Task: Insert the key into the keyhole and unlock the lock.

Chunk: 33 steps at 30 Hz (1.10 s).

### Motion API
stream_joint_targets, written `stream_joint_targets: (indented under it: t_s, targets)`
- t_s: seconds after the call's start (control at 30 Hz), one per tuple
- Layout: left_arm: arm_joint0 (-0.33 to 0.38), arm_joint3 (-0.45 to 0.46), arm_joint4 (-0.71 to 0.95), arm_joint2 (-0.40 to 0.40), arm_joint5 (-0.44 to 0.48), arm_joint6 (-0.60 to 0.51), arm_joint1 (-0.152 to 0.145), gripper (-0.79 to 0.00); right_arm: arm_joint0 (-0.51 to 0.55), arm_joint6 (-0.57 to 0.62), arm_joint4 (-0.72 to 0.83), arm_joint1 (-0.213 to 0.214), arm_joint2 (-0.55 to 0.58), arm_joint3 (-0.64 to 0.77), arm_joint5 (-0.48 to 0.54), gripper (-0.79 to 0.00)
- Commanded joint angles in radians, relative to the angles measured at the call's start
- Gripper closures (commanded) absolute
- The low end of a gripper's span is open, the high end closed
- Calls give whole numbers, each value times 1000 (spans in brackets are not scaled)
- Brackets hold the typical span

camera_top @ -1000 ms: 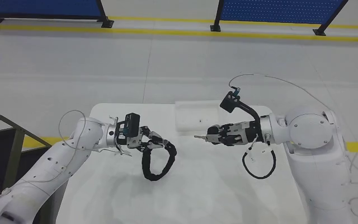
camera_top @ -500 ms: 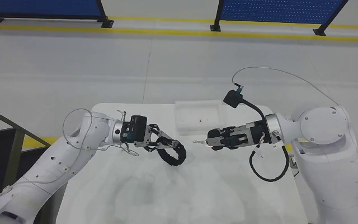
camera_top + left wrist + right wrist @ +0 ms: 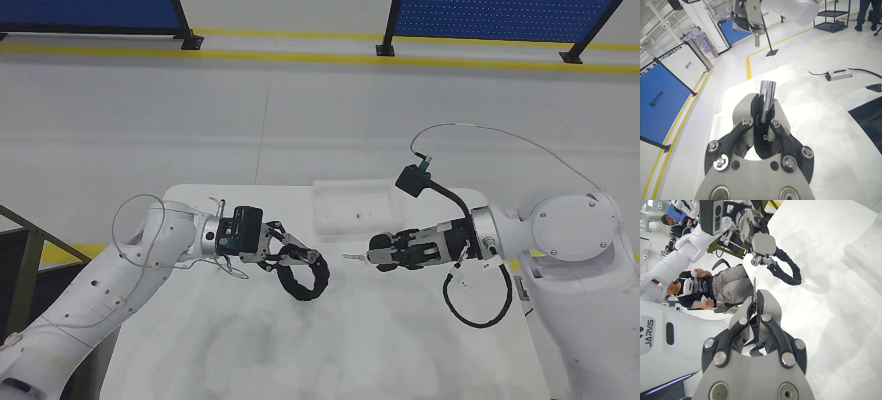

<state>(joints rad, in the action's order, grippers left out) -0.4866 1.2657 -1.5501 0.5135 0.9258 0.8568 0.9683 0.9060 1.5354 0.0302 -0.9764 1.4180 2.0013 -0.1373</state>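
Now, clamped between pressed-together fingers of left gripper (image 3: pixel 763 108): lock (image 3: pixel 767 98), chrome cylinder sticking out past fingertips, black cable loop (image 3: pixel 303 281) hanging off it toward table (image 3: pixel 350 340). Keyhole end of cylinder turned toward right gripper (image 3: pixel 376 253), seen face-on from right wrist view. Pinched flat in right gripper: key (image 3: pixel 754 285), blade pointing at lock, tip near cylinder but apart from it, not inserted. Lock and key held above middle of table, facing each other. Beyond key, at far side of table: white foam block (image 3: pixel 350 205). Off to side in left wrist view: grey power adapter (image 3: pixel 838 73) with label, print too small to make out. Standing on floor: blue panels (image 3: pixel 660 102) with black logo lettering.
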Motion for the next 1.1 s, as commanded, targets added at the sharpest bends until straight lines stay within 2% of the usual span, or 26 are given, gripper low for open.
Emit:
stream_joint_targets:
  t_s: [0.0, 0.13, 0.27, 0.6, 0.93, 1.07]
  targets:
    - [-15, 16, 19, 5, -2, 10, 3, 0, -22, 1, -31, 13, -32, 31, -37, 0]
    - [-21, -10, -19, -4, -46, 45, 16, 0, -105, 1, -59, 58, -138, 105, -66, 0]
    - [-3, -52, -76, -30, -101, 138, 43, 0, -206, 1, -44, 110, -205, 142, -147, 0]
    - [40, -155, -93, -105, -252, 289, 129, 0, -388, 1, -79, 263, -369, 168, -147, 0]
    - [68, -210, -67, -148, -257, 294, 189, 0, -558, -34, -4, 385, -496, 222, -182, 0]
    - [79, -224, -66, -155, -256, 293, 211, 0, -564, -38, -2, 388, -500, 223, -186, 0]
